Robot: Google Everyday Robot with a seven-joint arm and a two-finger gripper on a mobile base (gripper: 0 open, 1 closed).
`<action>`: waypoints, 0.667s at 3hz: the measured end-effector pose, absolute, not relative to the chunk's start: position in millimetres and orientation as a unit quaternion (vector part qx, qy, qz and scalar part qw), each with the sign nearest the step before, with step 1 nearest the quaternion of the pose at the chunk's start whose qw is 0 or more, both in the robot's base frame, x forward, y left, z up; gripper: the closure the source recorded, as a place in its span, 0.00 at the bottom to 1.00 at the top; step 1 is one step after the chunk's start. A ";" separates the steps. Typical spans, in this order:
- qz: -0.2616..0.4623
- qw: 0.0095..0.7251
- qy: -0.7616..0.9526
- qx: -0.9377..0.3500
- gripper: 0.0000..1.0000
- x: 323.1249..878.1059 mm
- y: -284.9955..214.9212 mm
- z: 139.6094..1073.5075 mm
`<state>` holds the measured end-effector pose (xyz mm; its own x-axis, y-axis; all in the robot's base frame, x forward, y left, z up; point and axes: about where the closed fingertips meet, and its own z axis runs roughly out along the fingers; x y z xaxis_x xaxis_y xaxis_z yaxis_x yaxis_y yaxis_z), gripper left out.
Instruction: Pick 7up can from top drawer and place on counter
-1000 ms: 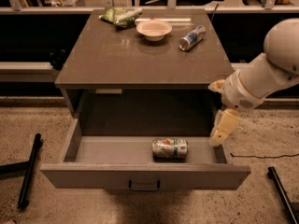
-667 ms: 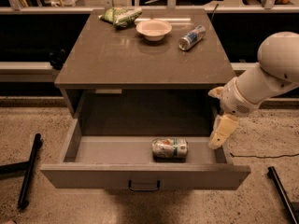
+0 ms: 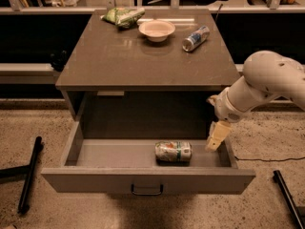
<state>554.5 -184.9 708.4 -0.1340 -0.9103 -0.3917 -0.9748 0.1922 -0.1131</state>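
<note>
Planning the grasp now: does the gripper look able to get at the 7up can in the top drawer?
Probably yes. The top drawer is pulled open, the 7up can lies on its side with nothing over it, and the gripper hangs close beside it, not touching.

Lab-like test space: speckled floor [image 3: 43, 123], stand legs [image 3: 29, 175], jaws at right end of drawer [image 3: 95, 180].

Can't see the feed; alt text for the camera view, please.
The arm's tool hangs over the right end of the open grey-brown top drawer, right of the dented silver-and-green 7up can lying on its side inside. On the grey-brown counter sit a pale bowl, a blue-and-silver can and a green bag.
</note>
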 end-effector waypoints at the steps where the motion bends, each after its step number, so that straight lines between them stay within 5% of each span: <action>1: 0.084 0.193 0.742 -0.637 0.00 561.1 -168.5 692.8; 2: 0.089 0.193 0.734 -0.646 0.00 560.9 -150.4 678.1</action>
